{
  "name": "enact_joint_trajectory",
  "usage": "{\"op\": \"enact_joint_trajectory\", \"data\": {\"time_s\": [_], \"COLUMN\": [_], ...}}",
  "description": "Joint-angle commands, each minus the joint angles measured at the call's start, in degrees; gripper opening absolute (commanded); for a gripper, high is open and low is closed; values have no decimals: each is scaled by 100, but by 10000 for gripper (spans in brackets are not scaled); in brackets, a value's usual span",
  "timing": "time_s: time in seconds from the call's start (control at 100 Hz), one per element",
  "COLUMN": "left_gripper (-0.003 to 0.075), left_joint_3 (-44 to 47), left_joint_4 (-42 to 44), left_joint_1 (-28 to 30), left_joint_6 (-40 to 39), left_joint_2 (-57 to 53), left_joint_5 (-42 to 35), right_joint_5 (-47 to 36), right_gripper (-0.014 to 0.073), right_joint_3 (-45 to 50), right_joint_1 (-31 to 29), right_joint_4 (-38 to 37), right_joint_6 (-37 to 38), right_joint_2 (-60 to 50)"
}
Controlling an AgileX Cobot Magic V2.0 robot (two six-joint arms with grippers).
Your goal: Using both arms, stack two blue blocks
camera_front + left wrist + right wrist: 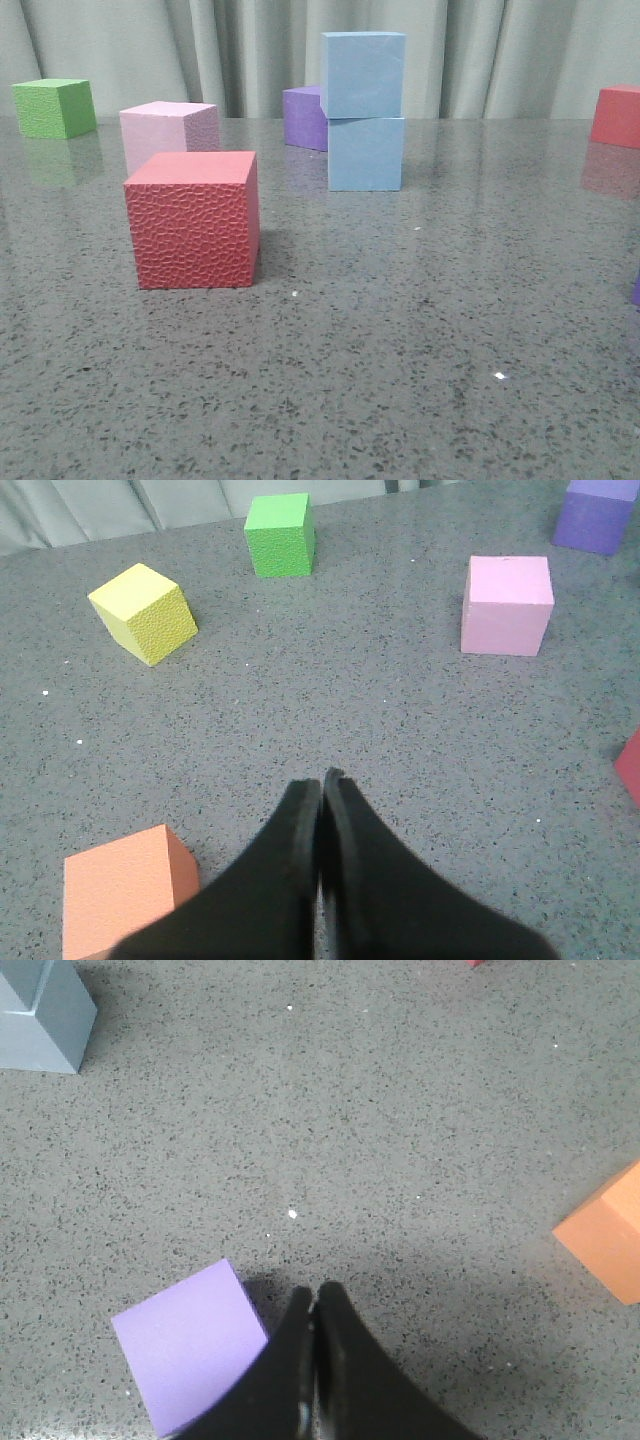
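My left gripper [322, 780] is clenched on nothing above the speckled table [330, 710], an orange cube [125, 888] near its fingers. My right gripper [314, 1295] is pressed closed too, a purple cube [190, 1345] just beside it. Well apart from both, the 2 blue blocks stand stacked: the upper blue block [363, 74] on the lower blue block [366, 153], slightly offset.
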Motion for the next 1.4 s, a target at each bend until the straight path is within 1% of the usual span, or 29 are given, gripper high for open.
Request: {"op": "enact_joint_trajectory", "data": {"time_s": [0.0,0.12,0.19,0.26,0.4,0.57,0.73,0.87,0.99,1.11,1.25,1.39], "left_gripper": [-19,-19,-19,-19,-19,-19,-19,-19,-19,-19,-19,-19], "left_joint_3": [-122,-10,163,438,1231,2416,3415,4147,4646,5046,5395,5656], "left_joint_4": [-9,40,29,20,-22,-133,-281,-294,-294,-279,-269,-269], "left_joint_1": [-1,-1,-1,-1,-1,-12,-12,-12,-12,-12,-12,-12], "left_joint_6": [-58,-58,-58,-58,-58,-58,-58,-72,-365,-468,-496,-517], "left_joint_2": [28,-7,-78,-206,-578,-1161,-1773,-2316,-2719,-3060,-3299,-3470], "left_joint_5": [-441,-677,-1047,-1570,-2645,-3890,-4648,-5127,-5454,-5726,-5944,-5972], "right_joint_5": [-284,-284,-284,-284,-284,-284,-284,-284,-284,-284,-284,-284], "right_gripper": [-122,-122,-122,-122,-122,-122,-122,-122,-122,-122,-122,-122], "right_joint_3": [-134,-134,-134,-134,-134,-134,-134,-134,-134,-134,-134,-134], "right_joint_1": [-11,-11,-11,-11,-11,-11,-11,-11,-11,-11,-11,-11], "right_joint_4": [-15,-15,-15,-15,-15,-15,-15,-15,-15,-15,-15,-15], "right_joint_6": [-47,-47,-47,-47,-47,-47,-47,-47,-47,-47,-47,-47], "right_joint_2": [-32,-32,-32,-32,-32,-32,-32,-32,-32,-32,-32,-32]}}
